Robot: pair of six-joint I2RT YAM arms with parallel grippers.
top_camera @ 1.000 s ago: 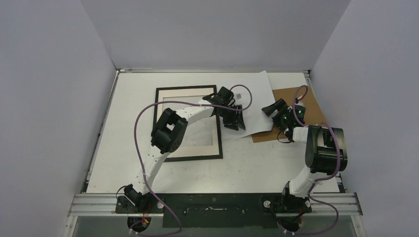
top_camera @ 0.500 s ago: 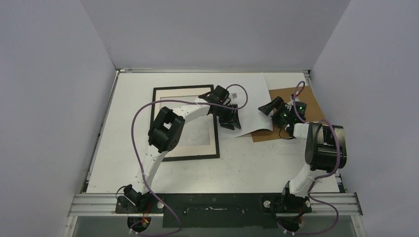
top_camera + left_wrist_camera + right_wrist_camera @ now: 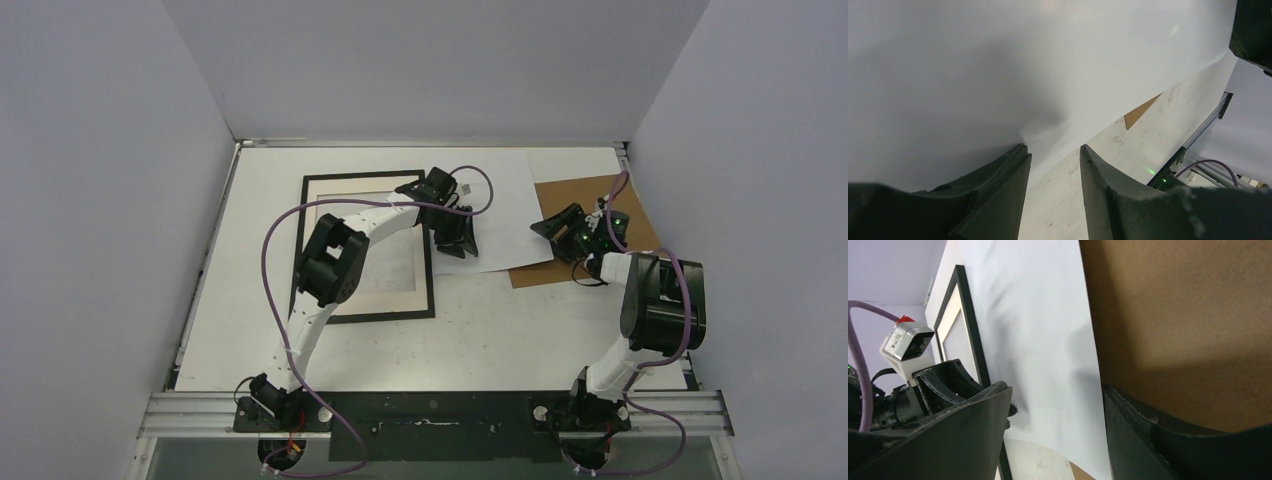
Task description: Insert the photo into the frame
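The photo (image 3: 505,200) lies pale back up in the middle of the table, its right side over the brown cardboard. Left of it lies the black frame (image 3: 350,176) with a cream mat inside. My left gripper (image 3: 458,245) is at the photo's near left corner. In the left wrist view its jaws (image 3: 1051,150) are open; the left fingertip (image 3: 1018,155) touches the photo (image 3: 998,60). My right gripper (image 3: 556,225) is at the photo's right edge. Its jaws (image 3: 1055,387) are open, straddling that edge of the photo (image 3: 1038,315). The frame (image 3: 973,335) shows beyond.
A brown cardboard backing (image 3: 580,190) lies at the right, partly under the photo, also in the right wrist view (image 3: 1188,315). The cream mat (image 3: 320,200) sits inside the frame. Pale walls enclose the table on three sides.
My left gripper has slid left, and the photo and the frame have shifted left with it. My right gripper's jaws have narrowed at the photo's right edge.
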